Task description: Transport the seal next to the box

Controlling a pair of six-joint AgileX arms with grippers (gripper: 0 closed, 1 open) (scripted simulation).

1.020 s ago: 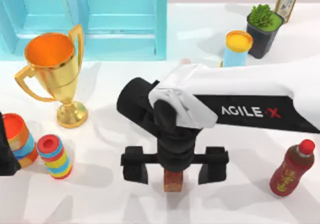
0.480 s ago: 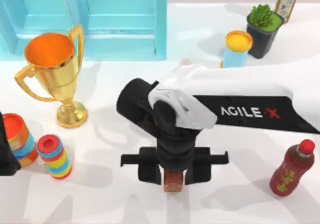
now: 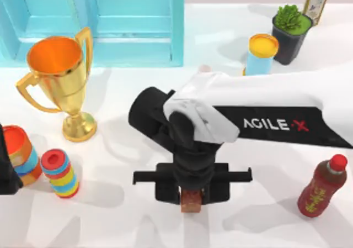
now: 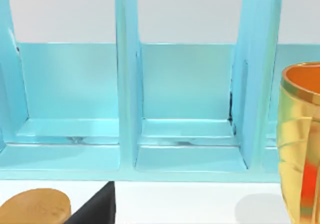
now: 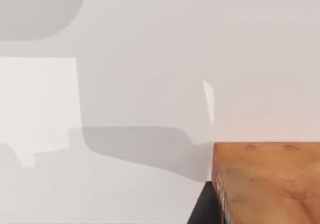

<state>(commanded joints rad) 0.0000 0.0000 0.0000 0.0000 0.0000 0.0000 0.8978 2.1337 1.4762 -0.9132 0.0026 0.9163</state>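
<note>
Seal (image 3: 191,200) sits near front table edge, centre, between my right gripper (image 3: 191,191) fingers, which look clamped on its sides. Grip seems high on small block; I judge slip or tilt likely on lift. Path to blue box (image 3: 132,21) passes trophy (image 3: 58,77); collision risk. Left arm (image 3: 6,165) parked at left edge.

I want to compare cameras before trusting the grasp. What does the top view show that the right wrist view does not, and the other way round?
Top view alone: the right gripper closed on the seal near the table's front edge, the blue box at the back left, the trophy and the red-capped bottle. Right wrist view alone: the seal's marbled face close up, with a dark finger against it. Both share the seal and the white table.
</note>
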